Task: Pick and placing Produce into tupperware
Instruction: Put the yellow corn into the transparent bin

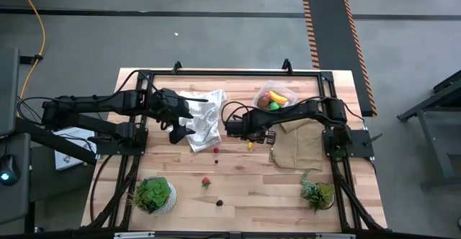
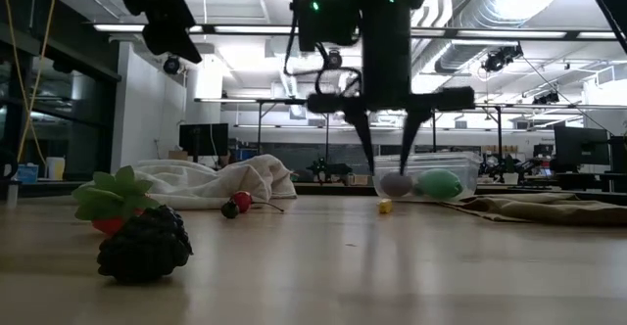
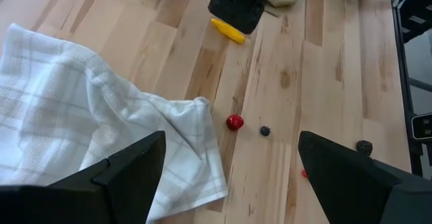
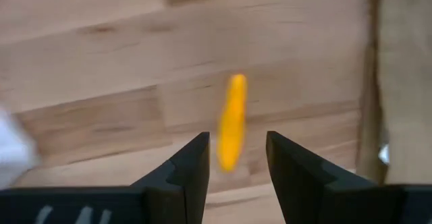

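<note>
High view, table: a wooden worktop (image 1: 245,185) carries everything.
Cloths: two, a white checked cloth (image 1: 205,120) toward the far-left and a brown cloth (image 1: 295,149) at the right edge.
Plants: two, at the near corners.
Tupperware (image 1: 272,98): one, at the far edge, holding a banana, a green oval and a brown ball.
Right gripper (image 4: 233,158): fingers spread, hovering astride the small orange-yellow piece (image 4: 233,119) mid-worktop, not touching it.
Left gripper (image 3: 229,173): fingers spread wide, idle over the white cloth.
Handling: piece looks light, stiff and smooth; likely best pinched across its narrow middle.
Loose berries: three on the near half, plus one red by the cloth.
</note>
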